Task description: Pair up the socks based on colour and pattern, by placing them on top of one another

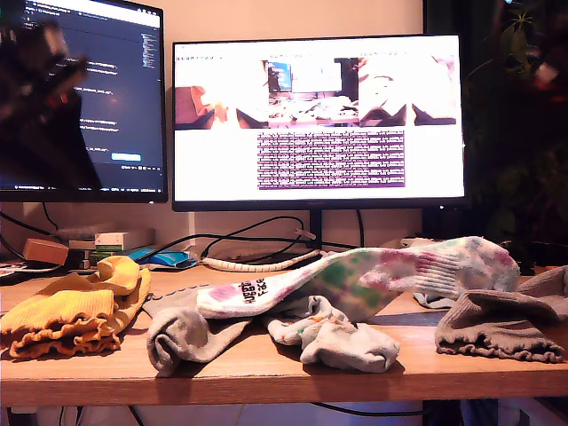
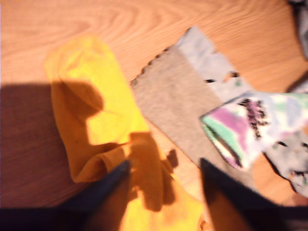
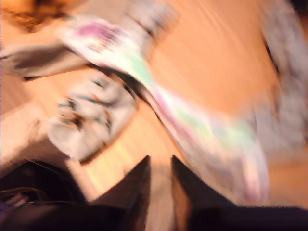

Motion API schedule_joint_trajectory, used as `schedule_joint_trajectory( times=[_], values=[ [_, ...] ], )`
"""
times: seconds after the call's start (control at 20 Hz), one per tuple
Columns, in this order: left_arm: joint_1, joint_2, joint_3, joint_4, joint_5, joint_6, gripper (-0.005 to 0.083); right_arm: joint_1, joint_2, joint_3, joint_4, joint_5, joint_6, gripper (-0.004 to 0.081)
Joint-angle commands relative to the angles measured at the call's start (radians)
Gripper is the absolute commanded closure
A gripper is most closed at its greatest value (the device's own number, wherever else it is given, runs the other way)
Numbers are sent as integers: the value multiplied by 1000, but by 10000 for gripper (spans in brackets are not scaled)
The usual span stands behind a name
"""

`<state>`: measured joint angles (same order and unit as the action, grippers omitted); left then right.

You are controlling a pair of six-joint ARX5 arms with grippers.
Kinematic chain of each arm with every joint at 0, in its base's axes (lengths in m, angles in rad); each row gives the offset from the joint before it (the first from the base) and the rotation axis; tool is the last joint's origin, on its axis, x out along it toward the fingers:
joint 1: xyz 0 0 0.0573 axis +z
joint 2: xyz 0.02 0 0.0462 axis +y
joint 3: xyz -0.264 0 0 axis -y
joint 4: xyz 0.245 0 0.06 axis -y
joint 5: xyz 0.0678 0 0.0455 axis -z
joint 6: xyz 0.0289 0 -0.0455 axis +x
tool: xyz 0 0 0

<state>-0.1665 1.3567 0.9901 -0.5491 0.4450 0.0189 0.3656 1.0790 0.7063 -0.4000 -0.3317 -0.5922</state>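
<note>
First wrist view: my first gripper (image 2: 163,175) hovers empty, jaws spread, above the yellow socks (image 2: 101,120); grasp beside the grey sock (image 2: 175,103), pinching only yellow fabric

A wooden desk (image 1: 266,364) stands before a beige wall (image 1: 293,18), backed by two lit monitors (image 1: 318,120).

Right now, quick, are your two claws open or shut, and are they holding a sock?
My first gripper: open, holding nothing, above the yellow sock.
My second gripper: nearly shut, holding nothing, above the tie-dye sock.
</note>
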Motion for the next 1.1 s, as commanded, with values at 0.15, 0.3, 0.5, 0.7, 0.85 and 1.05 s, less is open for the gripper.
schedule_joint_trajectory(
  times=[0.15, 0.3, 0.5, 0.7, 0.85, 1.05],
  values=[
    [-31, -9, 2, -5, 5, 8, 792, 85, 183, 116, 26, 2, -12, 387],
    [-42, -9, 2, -8, 21, 8, 792, 105, 314, 222, -4, 3, -102, 380],
    [-46, -9, 2, -11, 23, 8, 792, 105, 473, 360, -130, 1, -147, 380],
    [-46, -9, 2, -13, 24, 8, 792, 106, 577, 432, -161, 0, -211, 382],
    [-46, -9, 2, -12, 26, 8, 792, 107, 634, 444, -168, 2, -220, 446],
    [-46, -9, 2, -12, 26, 8, 792, 116, 639, 470, -166, 2, -198, 780]
  ],
)
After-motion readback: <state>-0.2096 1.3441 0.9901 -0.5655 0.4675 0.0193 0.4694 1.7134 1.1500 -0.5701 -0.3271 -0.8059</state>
